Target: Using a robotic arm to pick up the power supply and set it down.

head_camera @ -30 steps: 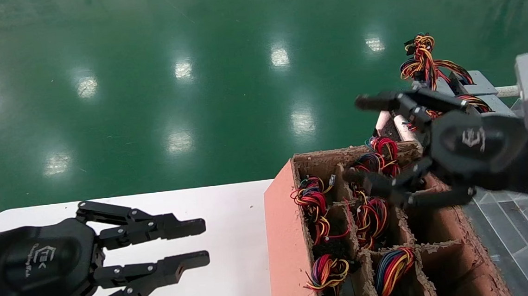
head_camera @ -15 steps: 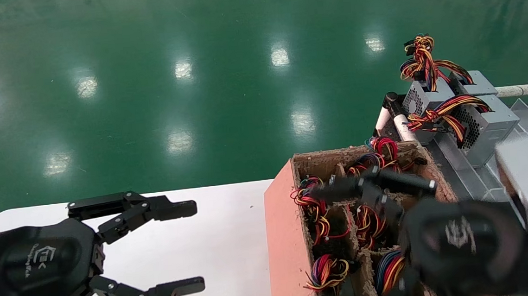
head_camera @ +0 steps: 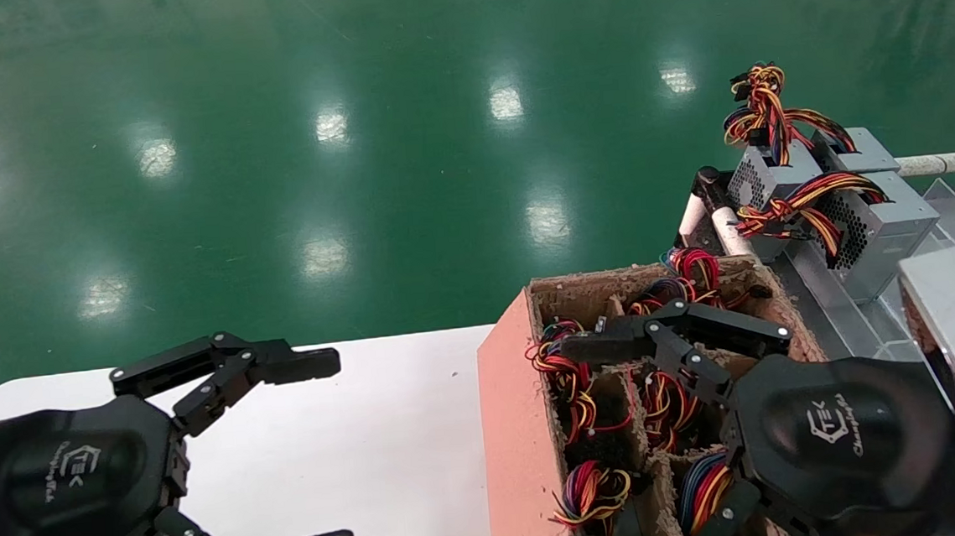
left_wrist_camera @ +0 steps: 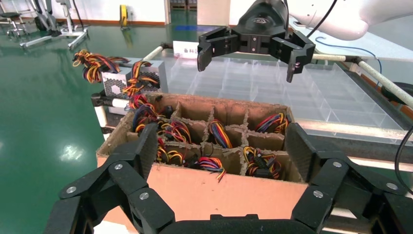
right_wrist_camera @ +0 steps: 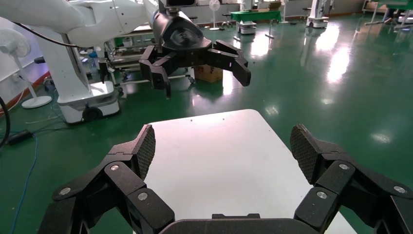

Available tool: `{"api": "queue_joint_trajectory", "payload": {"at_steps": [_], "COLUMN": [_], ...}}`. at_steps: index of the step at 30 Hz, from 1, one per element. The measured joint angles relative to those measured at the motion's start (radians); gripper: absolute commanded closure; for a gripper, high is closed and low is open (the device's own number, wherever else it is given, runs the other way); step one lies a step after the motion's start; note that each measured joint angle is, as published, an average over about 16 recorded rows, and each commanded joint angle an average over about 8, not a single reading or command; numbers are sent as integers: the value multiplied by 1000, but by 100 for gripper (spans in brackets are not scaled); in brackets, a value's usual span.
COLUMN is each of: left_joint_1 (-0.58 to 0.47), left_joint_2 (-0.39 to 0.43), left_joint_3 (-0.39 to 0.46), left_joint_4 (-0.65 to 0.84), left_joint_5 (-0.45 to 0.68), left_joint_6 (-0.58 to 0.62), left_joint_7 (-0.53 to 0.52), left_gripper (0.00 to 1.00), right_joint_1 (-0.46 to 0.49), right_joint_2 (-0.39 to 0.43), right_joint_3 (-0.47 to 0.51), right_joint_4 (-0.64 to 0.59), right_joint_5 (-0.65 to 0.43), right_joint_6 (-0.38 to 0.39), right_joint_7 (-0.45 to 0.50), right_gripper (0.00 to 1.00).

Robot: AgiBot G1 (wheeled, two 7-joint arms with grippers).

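Two silver power supplies (head_camera: 874, 232) with honeycomb grilles and red-yellow-orange wire bundles sit on a ledge beyond the pinkish cardboard box (head_camera: 516, 433); the left wrist view shows them too (left_wrist_camera: 116, 84). My right gripper (head_camera: 587, 449) hovers over the box's compartments, open wide, holding nothing, well short of the power supplies. My left gripper (head_camera: 327, 455) hangs over the white table (head_camera: 408, 475), open wide and empty. Each wrist view shows its own spread fingers (left_wrist_camera: 146, 146) (right_wrist_camera: 146, 146) and the other gripper beyond (left_wrist_camera: 251, 46) (right_wrist_camera: 195, 56).
The cardboard box (left_wrist_camera: 209, 190) is split into several compartments stuffed with coloured wire bundles (head_camera: 568, 362). A clear partitioned plastic tray (left_wrist_camera: 292, 92) lies behind it beside a white pipe rail (head_camera: 949, 162). Green floor surrounds the table.
My right gripper has moved from in front of the power supplies to just over the cardboard box. My left gripper's fingers have spread much wider.
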Motion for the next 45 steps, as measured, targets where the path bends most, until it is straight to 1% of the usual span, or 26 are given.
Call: {"api": "queue_joint_trajectory", "payload": {"at_steps": [45], "left_joint_1": [0], "left_joint_2": [0], "left_joint_3": [0], "left_joint_4": [0], "left_joint_5": [0], "left_joint_6": [0], "left_joint_7": [0], "left_gripper": [0], "right_joint_1": [14], "right_joint_2": [-3], "right_joint_3": [-1], "right_joint_4": [-21], "right_joint_5": [-10], "right_joint_6": [0], "right_joint_7": [-7], "right_gripper": [0]}}
